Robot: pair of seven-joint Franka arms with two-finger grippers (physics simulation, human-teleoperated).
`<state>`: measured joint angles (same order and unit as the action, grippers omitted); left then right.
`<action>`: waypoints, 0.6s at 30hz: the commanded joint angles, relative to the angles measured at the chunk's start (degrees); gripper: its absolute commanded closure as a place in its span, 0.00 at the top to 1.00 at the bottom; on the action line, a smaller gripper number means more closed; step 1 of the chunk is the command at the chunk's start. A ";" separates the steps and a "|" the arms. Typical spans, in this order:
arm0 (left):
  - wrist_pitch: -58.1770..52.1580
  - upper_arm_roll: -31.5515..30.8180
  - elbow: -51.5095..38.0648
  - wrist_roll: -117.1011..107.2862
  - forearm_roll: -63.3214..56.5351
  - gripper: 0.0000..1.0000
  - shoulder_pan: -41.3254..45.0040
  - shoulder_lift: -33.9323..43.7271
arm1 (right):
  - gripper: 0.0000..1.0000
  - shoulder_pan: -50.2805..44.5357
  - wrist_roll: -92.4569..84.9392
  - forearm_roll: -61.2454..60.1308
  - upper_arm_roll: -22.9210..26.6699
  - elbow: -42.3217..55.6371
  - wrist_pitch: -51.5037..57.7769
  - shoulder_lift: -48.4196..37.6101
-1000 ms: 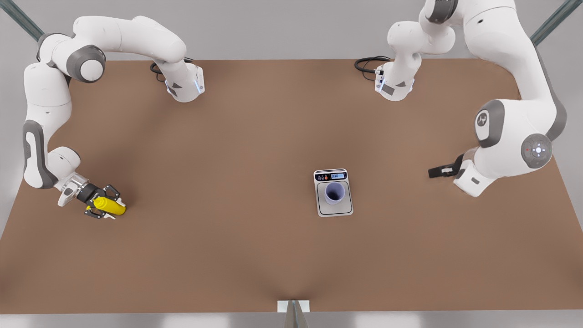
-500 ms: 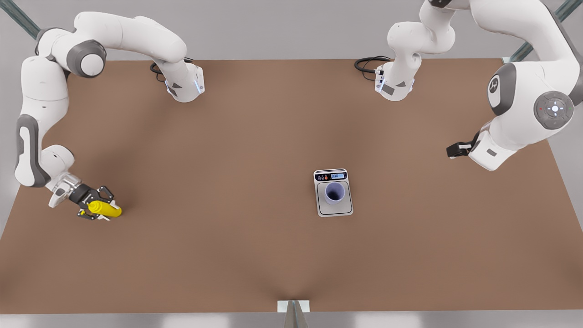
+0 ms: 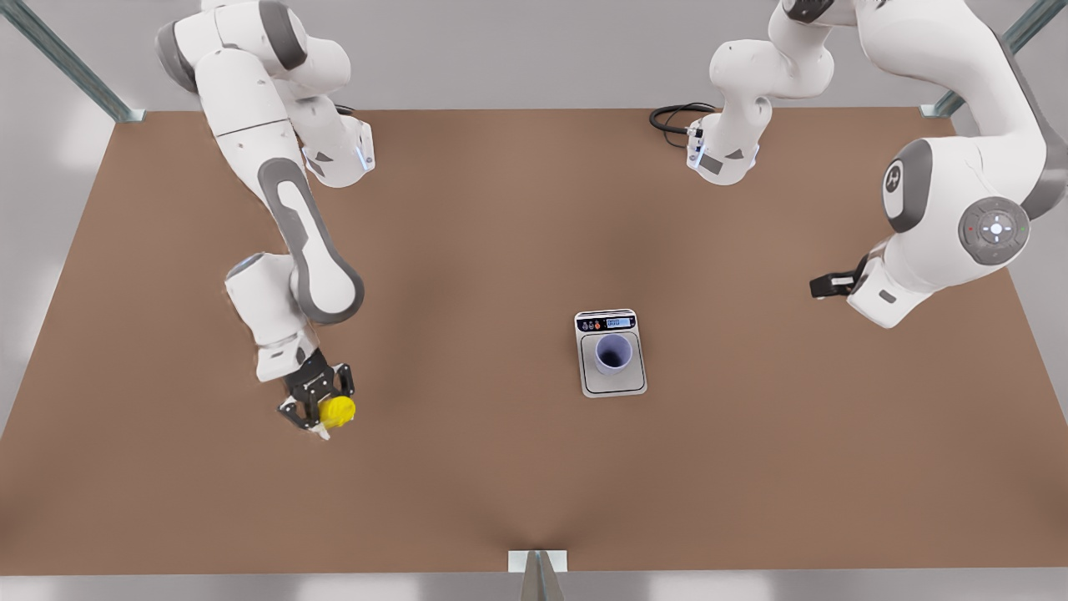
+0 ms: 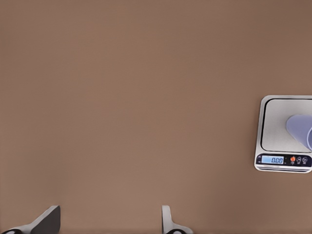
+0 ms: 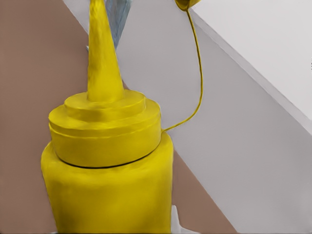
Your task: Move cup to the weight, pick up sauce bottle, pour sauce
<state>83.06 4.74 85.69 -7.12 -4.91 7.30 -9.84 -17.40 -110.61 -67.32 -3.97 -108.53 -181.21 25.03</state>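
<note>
the right gripper (image 3: 321,411) was clamped on the sauce bottle (image 3: 338,411), well apart from the weight (image 3: 612,353), where the cup (image 3: 612,354) stood. the left gripper (image 3: 822,285) waited beyond it, fingers (image 4: 168,222) apart.

A brown counter (image 3: 501,467) spans the scene, backed by a pale grey wall. Grey metal struts (image 3: 71,63) slant at its far corners. A small white bracket (image 3: 538,561) sits at the near edge's middle.

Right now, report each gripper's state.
Right gripper: closed on the bright yellow plastic squeeze bottle.
Left gripper: open, holding nothing, waiting aside.
</note>
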 commanded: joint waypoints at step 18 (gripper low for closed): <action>0.00 0.00 -0.09 -0.09 0.08 1.00 0.00 0.00 | 0.59 -41.14 -9.71 -1.67 16.71 12.20 -16.63 14.17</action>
<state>83.06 4.74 85.61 -7.21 -4.77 7.30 -9.85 -58.27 -120.41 -69.00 12.77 -96.37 -197.85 39.23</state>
